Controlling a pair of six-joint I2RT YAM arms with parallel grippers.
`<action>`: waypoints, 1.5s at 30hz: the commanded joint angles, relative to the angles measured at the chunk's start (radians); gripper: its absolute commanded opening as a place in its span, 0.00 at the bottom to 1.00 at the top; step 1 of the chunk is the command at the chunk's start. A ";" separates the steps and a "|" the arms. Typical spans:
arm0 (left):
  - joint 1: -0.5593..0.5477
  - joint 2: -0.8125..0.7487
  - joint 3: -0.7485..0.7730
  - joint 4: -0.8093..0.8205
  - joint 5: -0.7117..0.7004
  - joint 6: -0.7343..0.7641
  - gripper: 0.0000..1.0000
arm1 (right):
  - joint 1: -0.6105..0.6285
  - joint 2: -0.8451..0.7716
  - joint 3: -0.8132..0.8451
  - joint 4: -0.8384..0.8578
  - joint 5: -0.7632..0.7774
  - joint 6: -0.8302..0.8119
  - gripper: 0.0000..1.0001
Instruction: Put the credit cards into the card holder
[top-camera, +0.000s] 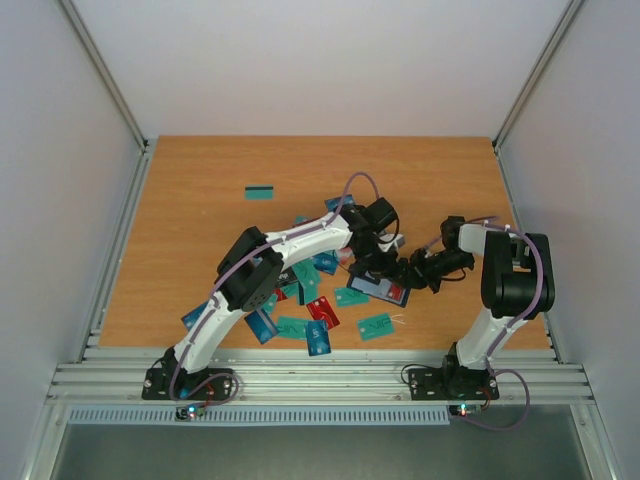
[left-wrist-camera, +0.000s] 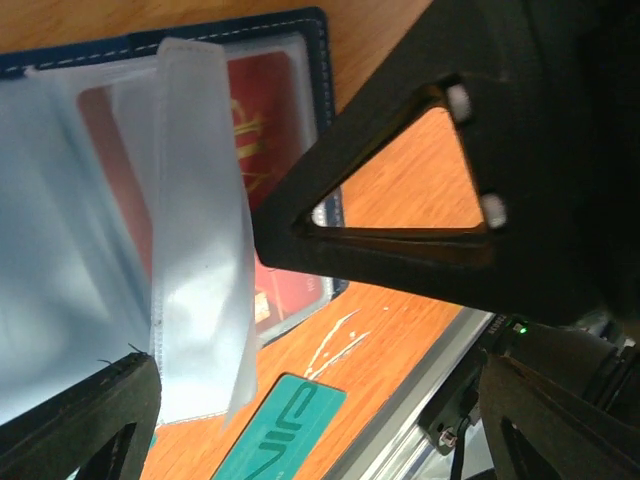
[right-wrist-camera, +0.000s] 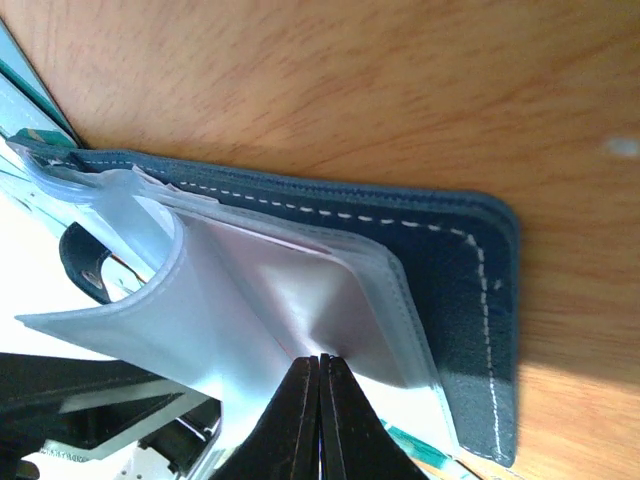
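Note:
The card holder (top-camera: 383, 290) lies open on the table, its navy cover (right-wrist-camera: 470, 300) flat and its clear sleeves (left-wrist-camera: 200, 230) fanned up. A red credit card (left-wrist-camera: 265, 130) sits in one sleeve. My right gripper (right-wrist-camera: 322, 362) is shut, pinching a clear sleeve and lifting it; its black finger (left-wrist-camera: 420, 200) crosses the left wrist view. My left gripper (left-wrist-camera: 320, 430) hovers open just above the holder with nothing between its fingers. A teal credit card (left-wrist-camera: 285, 425) lies on the wood below it. Several more credit cards (top-camera: 300, 300) lie scattered under the left arm.
One teal card (top-camera: 260, 192) lies alone at the back left, another (top-camera: 375, 325) near the front by the holder. The table's metal front rail (top-camera: 320, 378) runs close in front of the pile. Both arms meet over the table's middle.

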 joint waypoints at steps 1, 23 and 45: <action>-0.015 0.007 0.022 0.092 0.056 -0.008 0.88 | 0.002 -0.002 0.036 -0.044 0.052 -0.003 0.04; -0.045 0.077 0.095 0.158 0.156 -0.013 0.87 | -0.036 -0.231 0.213 -0.322 0.263 -0.015 0.06; 0.072 -0.650 -0.462 0.013 -0.389 0.117 0.99 | 0.034 -0.517 0.101 -0.353 -0.019 0.017 0.22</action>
